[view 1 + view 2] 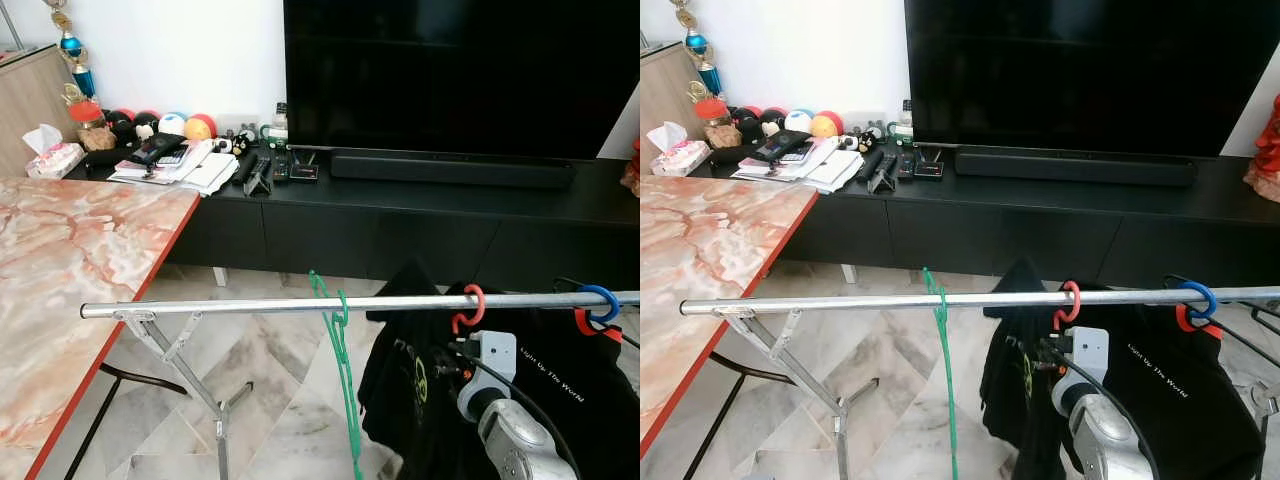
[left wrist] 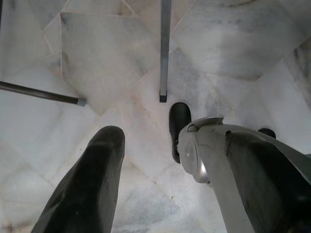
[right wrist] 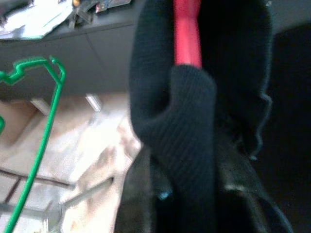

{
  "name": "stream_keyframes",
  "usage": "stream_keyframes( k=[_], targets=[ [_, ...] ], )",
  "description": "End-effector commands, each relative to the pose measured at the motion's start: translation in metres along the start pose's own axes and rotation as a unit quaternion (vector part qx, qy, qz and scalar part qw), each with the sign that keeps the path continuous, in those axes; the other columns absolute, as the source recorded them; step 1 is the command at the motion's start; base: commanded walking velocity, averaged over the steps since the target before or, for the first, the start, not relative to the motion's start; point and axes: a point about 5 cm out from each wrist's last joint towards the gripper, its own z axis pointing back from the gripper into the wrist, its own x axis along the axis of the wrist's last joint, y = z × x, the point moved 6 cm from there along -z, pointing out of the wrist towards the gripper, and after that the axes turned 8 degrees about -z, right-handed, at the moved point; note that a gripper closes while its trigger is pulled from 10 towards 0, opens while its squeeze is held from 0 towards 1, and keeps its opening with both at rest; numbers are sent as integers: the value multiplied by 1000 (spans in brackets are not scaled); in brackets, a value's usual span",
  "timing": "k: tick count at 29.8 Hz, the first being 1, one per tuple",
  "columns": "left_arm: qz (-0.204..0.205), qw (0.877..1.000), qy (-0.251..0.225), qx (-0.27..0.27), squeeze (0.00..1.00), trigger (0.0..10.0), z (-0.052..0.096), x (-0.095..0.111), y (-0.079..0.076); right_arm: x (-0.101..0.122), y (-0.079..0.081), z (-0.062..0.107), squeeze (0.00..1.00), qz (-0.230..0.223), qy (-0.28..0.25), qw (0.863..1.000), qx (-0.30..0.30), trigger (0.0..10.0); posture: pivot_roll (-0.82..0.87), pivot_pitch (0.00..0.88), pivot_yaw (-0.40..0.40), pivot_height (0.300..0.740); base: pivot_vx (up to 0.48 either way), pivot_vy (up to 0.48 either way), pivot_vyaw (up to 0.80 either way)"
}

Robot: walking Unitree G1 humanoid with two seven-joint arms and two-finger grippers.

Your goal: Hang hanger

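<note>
A silver clothes rail (image 1: 250, 305) runs across in front of me. An empty green hanger (image 1: 342, 340) hangs near its middle. To the right, a red hanger's hook (image 1: 470, 305) sits over the rail with a black T-shirt (image 1: 400, 370) on it. My right gripper (image 1: 450, 362) is raised just below that hook, shut on the red hanger at the shirt's collar. In the right wrist view the red hanger neck (image 3: 187, 34) rises out of the black collar (image 3: 189, 126). My left gripper (image 2: 160, 160) hangs low over the floor, open, with two black fingers (image 2: 92, 184) showing.
A blue hanger hook (image 1: 600, 300) holds another black shirt (image 1: 580, 390) at the rail's right end. The rack's folding legs (image 1: 190, 370) stand below the rail's left end. A marble table (image 1: 60, 270) is on the left. A black TV cabinet (image 1: 400, 230) stands behind.
</note>
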Motion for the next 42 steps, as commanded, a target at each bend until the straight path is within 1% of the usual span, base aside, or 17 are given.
stream_keyframes(
  k=[1, 3, 6, 7, 10, 11, 13, 17, 20, 21, 24, 26, 28, 30, 34, 36, 42],
  targets=[
    [-4, 1000, 10, 5, 0, 10000, 0, -3, 3, 26, 8, 2, 0, 5, -60, 998, 14, 0, -19, 0, -1, 740, 0, 0, 0],
    [-3, 1000, 11, 5, 0, 10000, 0, -3, 3, 27, 7, 6, 0, -4, -69, 998, 12, 0, -19, 0, -2, 740, 0, 0, 0],
    [-4, 1000, 13, 3, 0, 10000, 0, -4, 0, 19, 5, 12, 0, 3, -60, 998, 9, 0, -22, 0, -6, 740, 0, 0, 0],
    [-4, 1000, 14, 2, 0, 10000, 0, -4, -2, 12, 2, 16, 0, 8, -50, 999, 4, 0, -21, 0, -7, 740, 0, 0, 0],
    [-4, 1000, 16, 0, 0, 10000, 0, -6, -5, 0, -3, 22, 0, 12, -34, 999, -3, 0, -23, 0, -8, 740, 0, 0, 0],
    [-5, 1000, 18, -2, 0, 10000, 0, -8, -8, -13, -9, 28, 0, 22, -16, 1000, -10, 0, -24, 0, -7, 740, 0, 0, 0],
    [-5, 1000, 20, -2, 0, 10000, 0, -11, -9, -20, -14, 33, 0, 27, -7, 999, -17, 0, -25, 0, -8, 740, 0, 0, 0],
    [-7, 1000, 20, 5, 0, 10000, 1, -16, -7, -25, -24, 41, 0, 29, -7, 999, -36, 0, -20, 0, -7, 740, 0, 0, 0],
    [-8, 1000, 22, 8, 0, 10000, 2, -18, -5, -24, -24, 43, 0, 25, -12, 999, -38, 0, -19, 0, -4, 740, 0, 0, 0],
    [-9, 1000, 23, 8, 0, 10000, 2, -19, -4, -24, -24, 43, 0, 26, -12, 999, -39, 10000, -19, 0, -3, 740, 0, 0, 0],
    [-9, 1000, 24, 11, 0, 10000, 3, -21, 1, -26, -23, 42, 0, 26, -12, 999, -41, 10000, -19, 0, 1, 740, 0, 0, 0],
    [-9, 1000, 24, 16, 0, 10000, 4, -22, 8, -27, -21, 41, 0, 25, -14, 999, -39, 10000, -16, 0, 5, 740, 0, 0, 0],
    [-10, 1000, 24, 16, 0, 10000, 5, -22, 8, -27, -20, 40, 0, 24, -13, 999, -39, 10000, -16, 0, 5, 740, 0, 0, 0],
    [-12, 999, 25, 19, 0, 10000, 6, -24, 13, -27, -19, 39, 0, 24, -16, 999, -40, 10000, -13, 0, 6, 740, 0, 0, 0],
    [-16, 999, 27, 19, 0, 10000, 7, -27, 16, -26, -19, 38, 0, 23, -20, 999, -41, 10000, -15, 0, 6, 740, 0, 0, 0],
    [-17, 999, 28, 18, 0, 10000, 7, -29, 16, -24, -19, 38, 0, 15, -27, 999, -42, 10000, -17, 0, 7, 740, 0, 0, 0],
    [-22, 999, 33, 14, 0, 10000, 9, -36, 14, -26, -19, 38, 0, 20, -24, 999, -42, 10000, -16, 0, 5, 740, 0, 0, 0]
  ],
)
